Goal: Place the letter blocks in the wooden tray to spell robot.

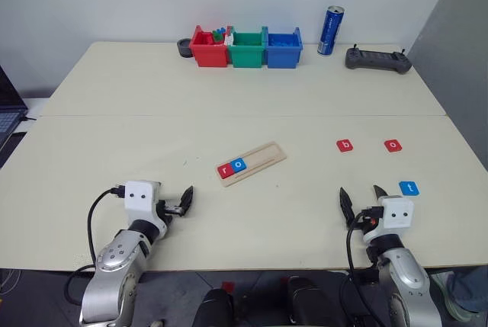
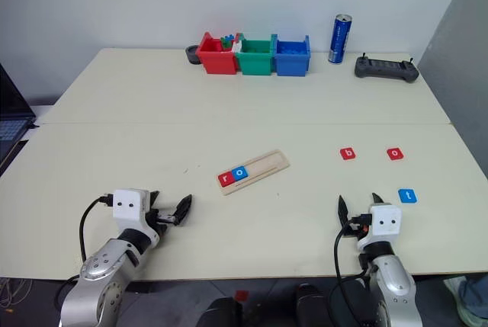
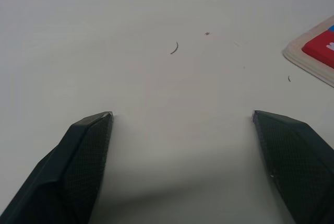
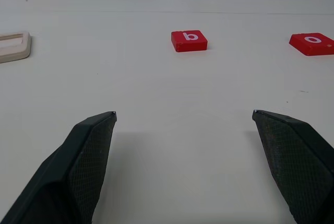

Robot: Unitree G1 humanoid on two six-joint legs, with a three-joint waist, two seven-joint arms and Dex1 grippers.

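Observation:
The wooden tray (image 1: 263, 158) lies slanted at the table's middle. Its near-left end holds a red "r" block (image 1: 224, 169) and, beside it, a blue "o" block (image 1: 239, 164). To the right, loose on the table, lie a red "b" block (image 1: 345, 145), a red "o" block (image 1: 393, 145) and, nearer me, a blue "t" block (image 1: 409, 187). My left gripper (image 1: 183, 200) hovers open and empty near the front edge, left of the tray. My right gripper (image 1: 361, 191) is open and empty too, pointing toward the "b" block (image 4: 189, 40), with the "t" block just off to its right.
Red (image 1: 208, 47), green (image 1: 248, 47) and blue (image 1: 283, 46) plastic bins stand in a row at the far edge. A blue can (image 1: 330, 30) and a dark controller (image 1: 377, 59) sit to their right. A laptop (image 1: 8, 117) pokes in at the left.

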